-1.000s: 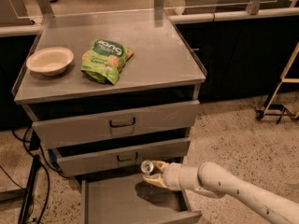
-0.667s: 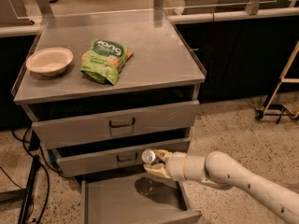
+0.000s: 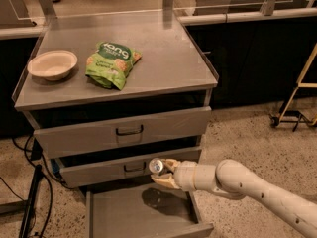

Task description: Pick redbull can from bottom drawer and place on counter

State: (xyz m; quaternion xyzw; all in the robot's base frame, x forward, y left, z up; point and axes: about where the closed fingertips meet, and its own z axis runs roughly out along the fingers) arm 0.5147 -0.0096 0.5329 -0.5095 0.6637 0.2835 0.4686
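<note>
Gripping the can point(image 3: 156, 165) tight in the gripper point(image 3: 163, 173), one finger over it and one under. Holding it clear in the air, off the floor of the pulled-out bottom drawer point(image 3: 119, 217). Hovering right in front of the middle drawer point(image 3: 94, 172), just right of its dark handle. Showing the can's shiny round top to the camera, tipped over towards the left; hard to say how far, perhaps close to lying flat. Reaching in from the lower right on a pale, thick arm point(image 3: 247, 185). Casting a dark shadow point(image 3: 159, 201) on the drawer floor straight below.

Up top now, well above the can: the steel surface point(image 3: 168, 58), low rims along its edges. Carrying a pale bowl point(image 3: 52, 64) at the left, upright. Carrying a green bag point(image 3: 112, 63) too, just beside the bowl and apart from it, lying flat near the middle. Below that, the top drawer point(image 3: 163, 125), dark gap above its front, dark handle at its centre.

Down on the speckled floor point(image 3: 242, 138), black cables point(image 3: 29, 207) trailing at the left of the cabinet. Off to the right, a yellowish frame point(image 3: 297, 103) on small wheels, well apart from the arm.
</note>
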